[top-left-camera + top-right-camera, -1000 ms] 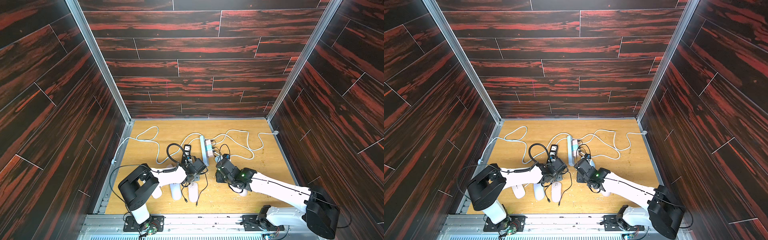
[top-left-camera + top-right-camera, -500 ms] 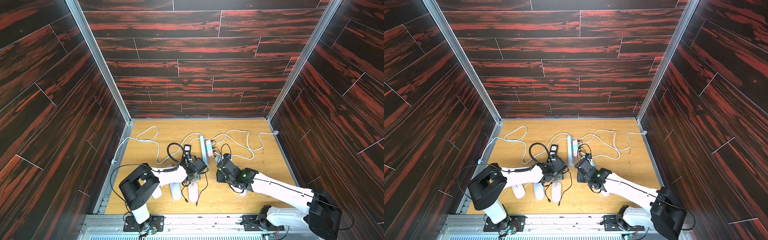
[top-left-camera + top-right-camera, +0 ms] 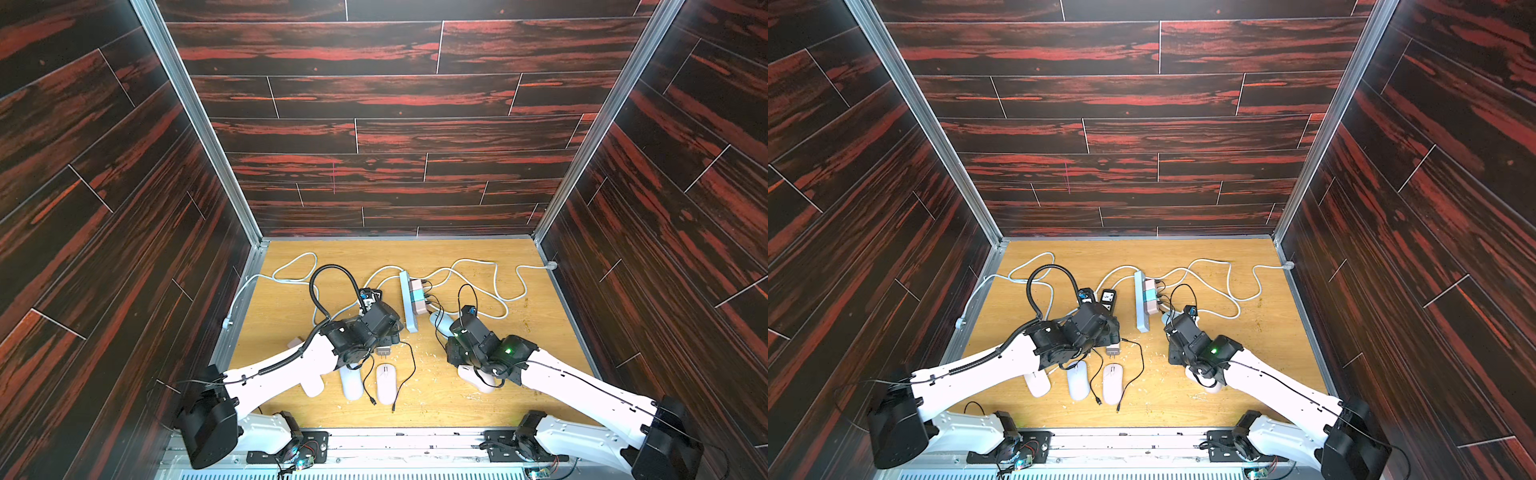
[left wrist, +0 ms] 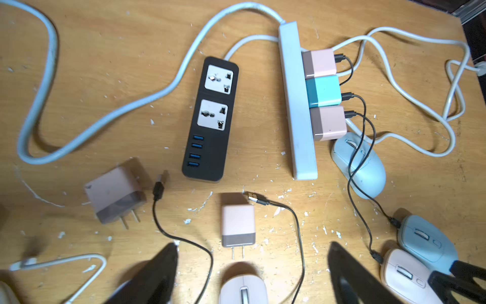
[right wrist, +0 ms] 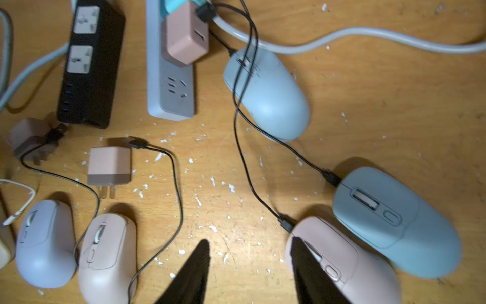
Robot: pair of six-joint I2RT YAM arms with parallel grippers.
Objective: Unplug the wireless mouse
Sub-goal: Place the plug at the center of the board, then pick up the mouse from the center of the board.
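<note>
3 chargers (image 4: 324, 90) sit in the long strip (image 4: 294, 79) — the USB strip (image 4: 210, 147) lies just left.

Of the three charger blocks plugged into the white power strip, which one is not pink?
The middle one, the teal charger, between the two pink chargers on the white power strip.

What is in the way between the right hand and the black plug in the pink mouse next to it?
Nothing visible. The right hand hangs open just short of the plug at the front of the pink mouse. Only bare, crumb-strewn table lies between them.
</note>
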